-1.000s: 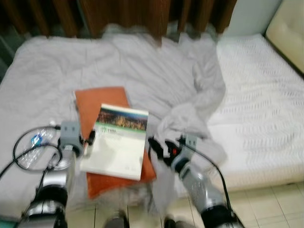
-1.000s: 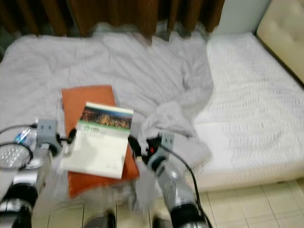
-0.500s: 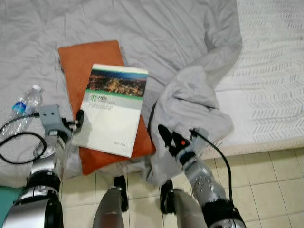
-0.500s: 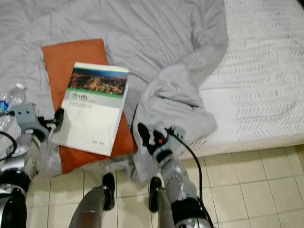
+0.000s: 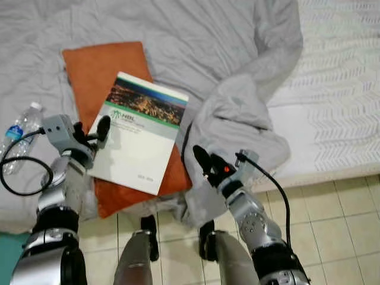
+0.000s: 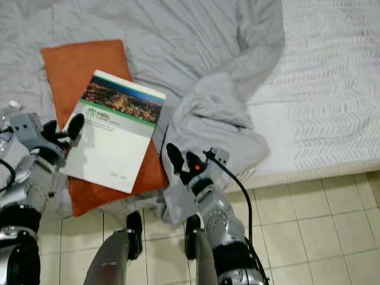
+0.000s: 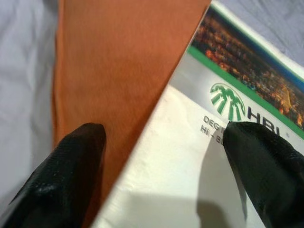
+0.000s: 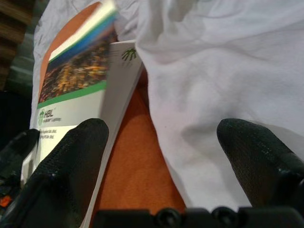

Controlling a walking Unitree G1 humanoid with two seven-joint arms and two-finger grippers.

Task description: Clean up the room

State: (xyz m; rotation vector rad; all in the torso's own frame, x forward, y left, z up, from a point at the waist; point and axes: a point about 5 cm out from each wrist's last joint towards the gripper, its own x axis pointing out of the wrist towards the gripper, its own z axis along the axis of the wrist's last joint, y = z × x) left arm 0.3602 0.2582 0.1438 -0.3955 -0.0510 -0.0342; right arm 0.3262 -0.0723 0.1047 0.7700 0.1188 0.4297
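1. Setting: a bed point(image 5: 332, 77) with a rumpled grey sheet point(image 5: 237, 77), above a tiled floor.
2. Target: the booklet point(image 5: 139, 130) lies on an orange cushion point(image 5: 101, 71) near the bed's near edge, long axis running near-left to far-right.
3. The left gripper point(image 5: 89, 132), fingers spread wide, straddles the booklet's left edge and is the nearer.
4. The right gripper point(image 5: 208, 164), also spread wide, hovers just right of the booklet, over the sheet.

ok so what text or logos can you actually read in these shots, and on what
"HBL", beside a green fan-shaped logo: on the book's white cover, below its green stripe, at the left gripper.
Smaller lines under "HBL": cut off by a fingertip, not readable.
Small print near the cover's lower edge: too small.
Water bottle label: blurred, unreadable.
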